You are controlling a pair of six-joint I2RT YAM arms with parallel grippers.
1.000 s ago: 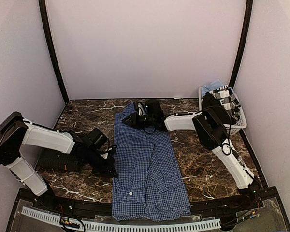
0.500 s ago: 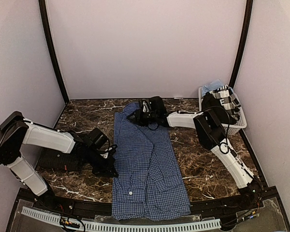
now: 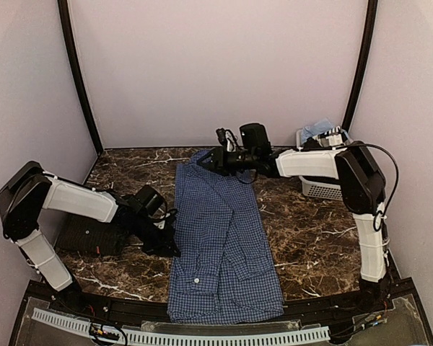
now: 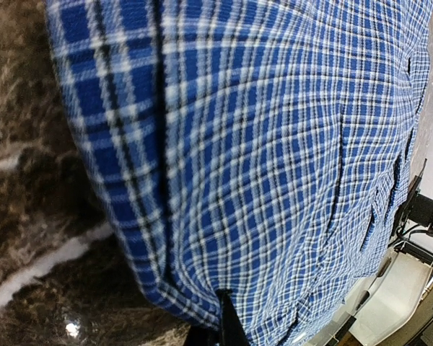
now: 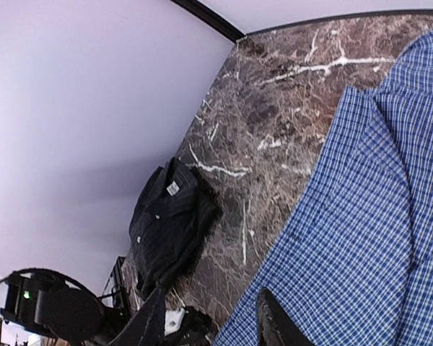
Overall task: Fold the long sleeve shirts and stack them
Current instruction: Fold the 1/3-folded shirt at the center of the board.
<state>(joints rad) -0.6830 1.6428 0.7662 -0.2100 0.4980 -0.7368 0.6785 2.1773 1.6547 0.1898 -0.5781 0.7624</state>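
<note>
A blue long-sleeve shirt with a fine dark check (image 3: pixel 220 238) lies flat and lengthwise down the middle of the dark brown marble-patterned table (image 3: pixel 303 238). Its collar end is at the far side and its hem is at the near edge. A sleeve is folded in over the front, and a white button (image 3: pixel 196 280) shows near the hem.

The second long-sleeve shirt, near-black and collared (image 3: pixel 83 234), lies in a compact bundle at the left of the table. It is well apart from the blue one and partly under the left arm. In the right wrist view it shows a small pale label at the neck (image 5: pixel 172 189).

The left gripper (image 3: pixel 167 244) sits low at the left edge of the blue shirt, about halfway along it. Its wrist camera is filled with checked cloth, and only one dark finger (image 4: pixel 227 328) pokes out at the cloth's edge. It cannot be told whether the fingers are pinching the fabric.

The right gripper (image 3: pixel 206 162) reaches across to the collar end of the blue shirt. Its two fingers (image 5: pixel 274 328) are spread apart with nothing between them, and bare table shows through the gap.

A white slatted plastic basket (image 3: pixel 325 189) stands at the far right corner of the table, with pale blue cloth (image 3: pixel 316 130) in it.
</note>
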